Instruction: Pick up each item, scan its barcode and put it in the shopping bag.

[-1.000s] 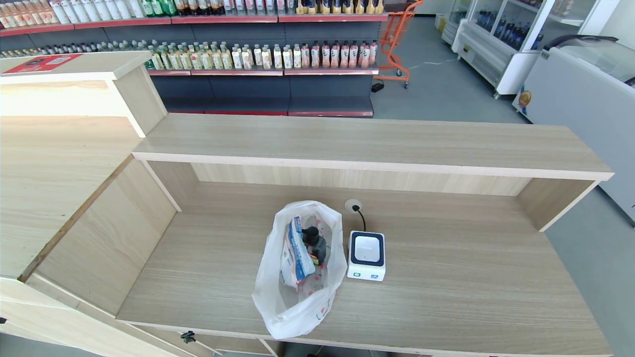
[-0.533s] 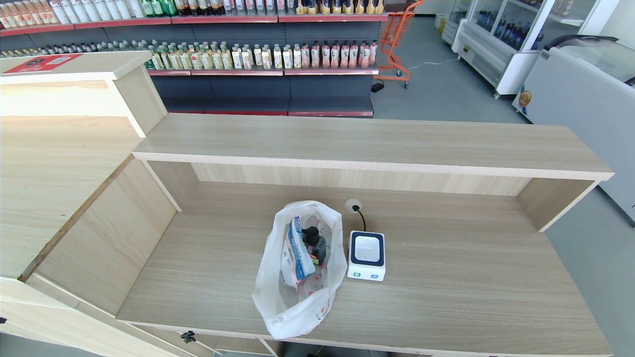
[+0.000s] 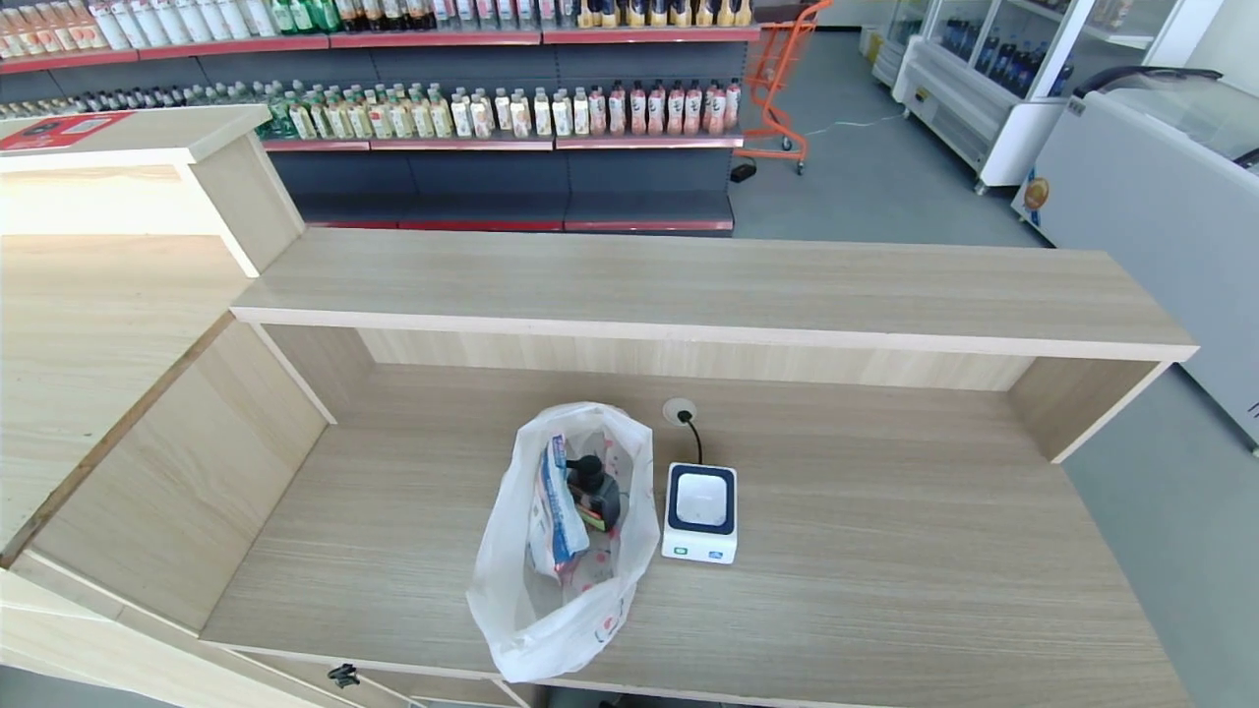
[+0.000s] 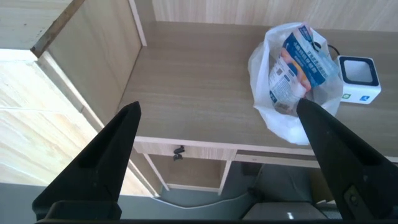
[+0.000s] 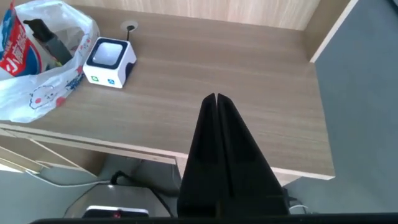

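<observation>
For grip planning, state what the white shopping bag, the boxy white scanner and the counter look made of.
White shopping bag: thin, crinkly plastic film, semi-transparent, contents showing through. Boxy white scanner: likely hard moulded plastic, smooth, with a glossy window. Counter: wood-grain board, matt, probably laminate.

The shopping bag stands mid-bench at the near edge, its mouth open upward. The scanner sits just beside it on the right, leaving only a narrow gap between them. The scanner's cable runs back to a hole on the far side. Bare bench stretches right of the scanner and left of the bag. The left side panel, right side panel and raised far ledge wall it in, leaving the near side and top open.
</observation>
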### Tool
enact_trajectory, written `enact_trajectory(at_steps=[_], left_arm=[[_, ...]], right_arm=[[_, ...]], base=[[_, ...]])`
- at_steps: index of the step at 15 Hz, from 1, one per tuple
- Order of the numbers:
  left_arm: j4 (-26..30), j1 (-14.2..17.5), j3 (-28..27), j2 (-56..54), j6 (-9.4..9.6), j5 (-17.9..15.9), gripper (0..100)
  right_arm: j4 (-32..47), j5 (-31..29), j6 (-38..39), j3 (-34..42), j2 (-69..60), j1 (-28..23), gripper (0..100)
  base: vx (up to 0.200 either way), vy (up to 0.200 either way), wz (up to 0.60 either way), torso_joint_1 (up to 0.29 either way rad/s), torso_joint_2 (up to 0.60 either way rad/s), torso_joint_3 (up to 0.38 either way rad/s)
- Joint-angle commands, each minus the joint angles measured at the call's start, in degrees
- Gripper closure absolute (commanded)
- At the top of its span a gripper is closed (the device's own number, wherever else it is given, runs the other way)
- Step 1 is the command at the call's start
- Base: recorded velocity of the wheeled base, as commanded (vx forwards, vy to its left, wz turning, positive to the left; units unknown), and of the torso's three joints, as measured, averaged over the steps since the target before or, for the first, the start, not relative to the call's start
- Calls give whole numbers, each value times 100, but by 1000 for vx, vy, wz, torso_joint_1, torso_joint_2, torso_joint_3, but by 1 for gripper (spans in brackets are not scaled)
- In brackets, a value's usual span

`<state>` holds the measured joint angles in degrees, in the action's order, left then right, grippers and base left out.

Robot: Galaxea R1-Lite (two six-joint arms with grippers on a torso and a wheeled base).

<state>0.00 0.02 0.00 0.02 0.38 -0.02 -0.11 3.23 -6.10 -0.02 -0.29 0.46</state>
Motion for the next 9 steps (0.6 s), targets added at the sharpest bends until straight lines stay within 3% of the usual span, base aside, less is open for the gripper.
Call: enact_trajectory(at_steps=[1,4,9], left_arm=[[0,-2,0,6,-11,2,0],[0,-2,0,6,6,2,0],[0,-2,0,6,-3,2,0]], right_arm=[[2,2,3,2,29,-2,100],[2,11,-6,2,29,-2,100],[2,20,-14,2,29,-2,100]], base=[[0,0,0,0,0,0],[200,0,0,-4,-1,1],[0,0,0,0,0,0]])
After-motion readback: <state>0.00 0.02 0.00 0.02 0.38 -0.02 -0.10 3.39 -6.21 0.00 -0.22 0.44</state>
